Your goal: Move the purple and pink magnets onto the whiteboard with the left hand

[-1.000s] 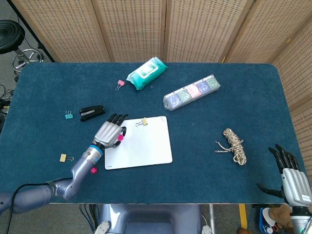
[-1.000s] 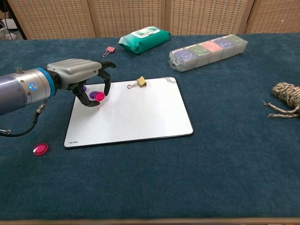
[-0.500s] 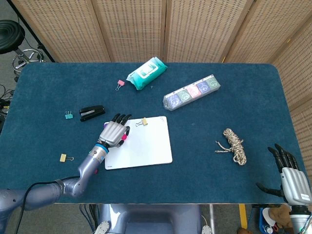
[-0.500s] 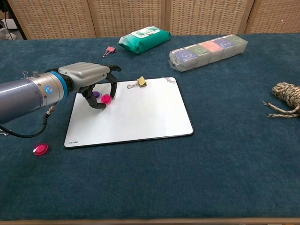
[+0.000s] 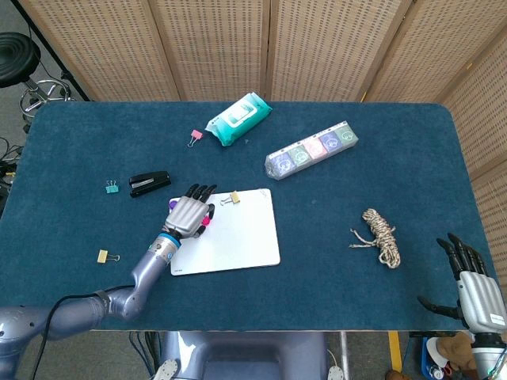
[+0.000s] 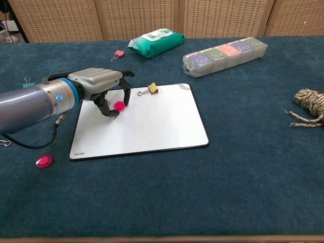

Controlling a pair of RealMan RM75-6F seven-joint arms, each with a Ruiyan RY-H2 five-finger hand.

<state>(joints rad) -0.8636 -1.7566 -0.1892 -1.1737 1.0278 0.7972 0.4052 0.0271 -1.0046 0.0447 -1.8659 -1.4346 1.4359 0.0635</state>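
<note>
Pink magnet (image 6: 119, 106) sits between the fingertips (image 6: 126, 104) of the left robot hand (image 6: 101, 86), low over the whiteboard's (image 6: 152, 126) top-left corner, held or just touching the board, can't tell which. A bit of the purple magnet (image 6: 90, 100) shows under the palm at the board's left edge; on or off the board, can't tell. Second pink magnet (image 6: 43, 161) lies on the desk (image 6: 167, 197) off the board's lower-left corner, about 7 o'clock from it, apart from the board.

Whiteboard has small print at its lower-left corner, too small to read. Yellow binder clip (image 6: 151, 89) lies at the board's top edge.

Right robot hand (image 5: 474, 293) is at the desk's near right corner, fingers spread, holding nothing.

Other items: 1 green wipes pack (image 6: 155, 42) at 12 o'clock of the board, label unreadable; 1 wrapped row of boxes (image 6: 226, 55) at 1 o'clock, labels unreadable; 1 rope bundle (image 6: 310, 107) at 3 o'clock; 1 black stapler (image 5: 150, 183) at 10 o'clock. Binder clips: 4 total – yellow on the board, pink (image 6: 118, 54), teal (image 5: 112, 188), another yellow one (image 5: 107, 256).
</note>
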